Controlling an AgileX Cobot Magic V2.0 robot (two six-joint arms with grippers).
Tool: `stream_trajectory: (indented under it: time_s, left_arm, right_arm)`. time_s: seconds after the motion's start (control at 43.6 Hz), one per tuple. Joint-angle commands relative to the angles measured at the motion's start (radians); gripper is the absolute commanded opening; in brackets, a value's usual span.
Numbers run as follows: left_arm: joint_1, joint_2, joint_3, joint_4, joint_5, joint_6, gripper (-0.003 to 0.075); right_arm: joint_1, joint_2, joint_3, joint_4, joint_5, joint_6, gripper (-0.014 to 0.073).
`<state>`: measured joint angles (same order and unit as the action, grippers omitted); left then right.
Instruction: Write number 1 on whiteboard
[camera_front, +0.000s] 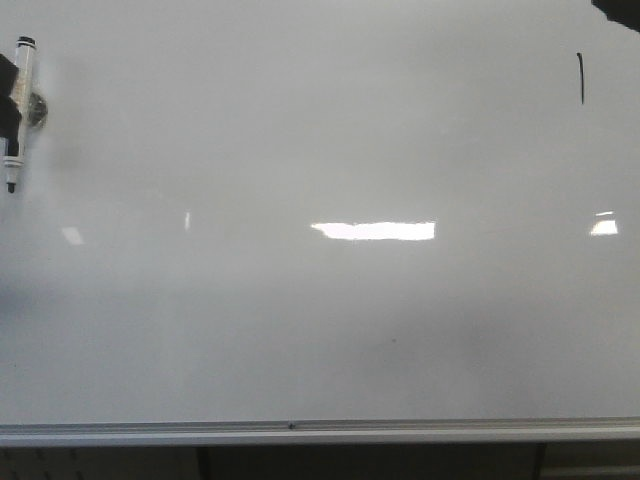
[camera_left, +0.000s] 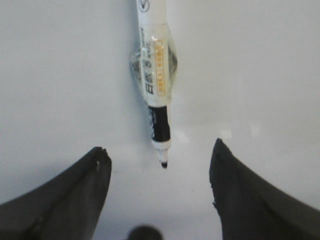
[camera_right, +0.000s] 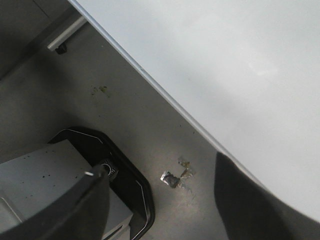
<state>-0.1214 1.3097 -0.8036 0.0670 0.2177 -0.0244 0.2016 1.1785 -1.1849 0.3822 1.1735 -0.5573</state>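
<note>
One marker pen (camera_front: 17, 107) lies at the far left of the whiteboard (camera_front: 320, 320), its black cap end pointing away and its bare black tip pointing toward the silver frame at the near edge. In the left wrist view the pen (camera_left: 156, 75) has a white body with a clear wrap around its middle, an orange strip on the label and some dark printed signs (too blurry to read). Its tip touches no gripper.

The left gripper (camera_left: 161, 170) is wide open. Its two dark fingers (camera_left: 75, 200) stand well apart, one on each side of the pen tip, and they hold nothing. The pen rests flat on the board between them, a little ahead of the fingertips.

Bright patches of light shine across the middle of the whiteboard, the biggest one near the center.

At the far right, near the far edge of the board, is the number 1 (camera_front: 580, 78). It is a short, thin, black line, almost straight up and down, with a slight bend.

The right gripper (camera_right: 160, 175) is open too, holding nothing. It hangs past the board's edge (camera_right: 165, 97), over a gray floor (camera_right: 125, 100) with a black-rimmed gray box (camera_right: 75, 175) under it.
</note>
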Motion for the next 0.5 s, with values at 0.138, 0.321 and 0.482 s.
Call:
stream_trajectory:
  time_s: [0.138, 0.321, 0.482]
  left_arm:
    - [-0.002, -0.316, -0.032, 0.064, 0.303, -0.005, 0.0431]
    - [-0.002, -0.536, -0.032, 0.064, 0.485, -0.005, 0.0430]
    - [-0.002, -0.673, -0.032, 0.064, 0.622, -0.005, 0.0430]
  right_arm:
    - [-0.004, -0.122, -0.053, -0.204, 0.013, 0.377, 0.0486]
    - [-0.004, -0.237, -0.035, -0.301, -0.010, 0.516, 0.0486]
    - [-0.004, -0.349, 0.062, -0.358, -0.037, 0.574, 0.0486]
